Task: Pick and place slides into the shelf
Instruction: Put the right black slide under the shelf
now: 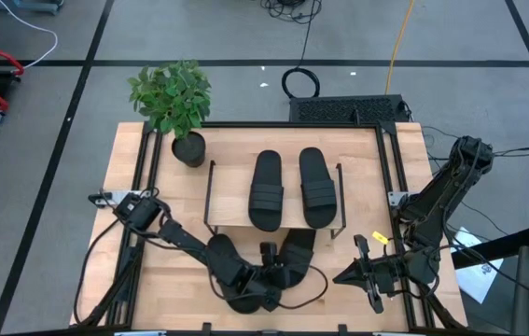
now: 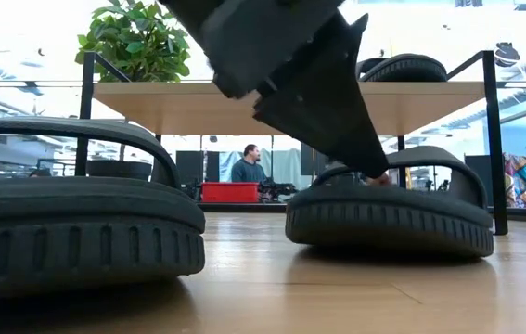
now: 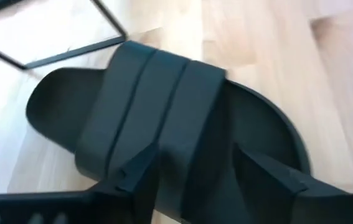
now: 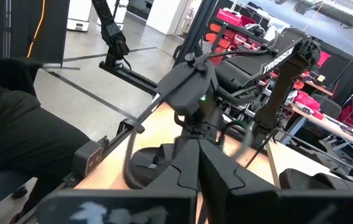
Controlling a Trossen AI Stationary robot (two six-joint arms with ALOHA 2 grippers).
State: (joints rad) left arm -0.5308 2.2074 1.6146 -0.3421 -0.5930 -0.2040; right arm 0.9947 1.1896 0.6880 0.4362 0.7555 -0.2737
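Two black slides [image 1: 266,191] [image 1: 316,187] lie side by side on the shelf's light top board [image 1: 229,201]; in the low view their rims [image 2: 411,67] show above that board [image 2: 198,102]. A third slide [image 1: 299,248] [image 3: 164,118] [image 2: 392,218] rests sole-down on the table in front of the shelf. My left gripper [image 1: 271,265] [image 3: 198,171] is open, low over this slide's ribbed strap. The other slide [image 1: 245,301] [image 2: 68,223] lies by the near edge, partly under the left arm. My right gripper [image 1: 346,277] [image 4: 198,165] is shut, off to the right. My left gripper comes slanting down from the near-left. One finger [image 3: 136,171] is over the near end of the strap [image 3: 164,112], the other finger [image 3: 266,174] over the toe end of the footbed. In the low view a fingertip [image 2: 374,167] reaches the strap's edge; I cannot tell whether it touches.
A potted plant [image 1: 173,98] stands at the table's far left corner. The shelf's black wire legs [image 1: 210,196] [image 2: 490,139] frame the open lower level. Cables [image 1: 105,233] trail from the left arm. A person [image 2: 249,165] sits in the room beyond.
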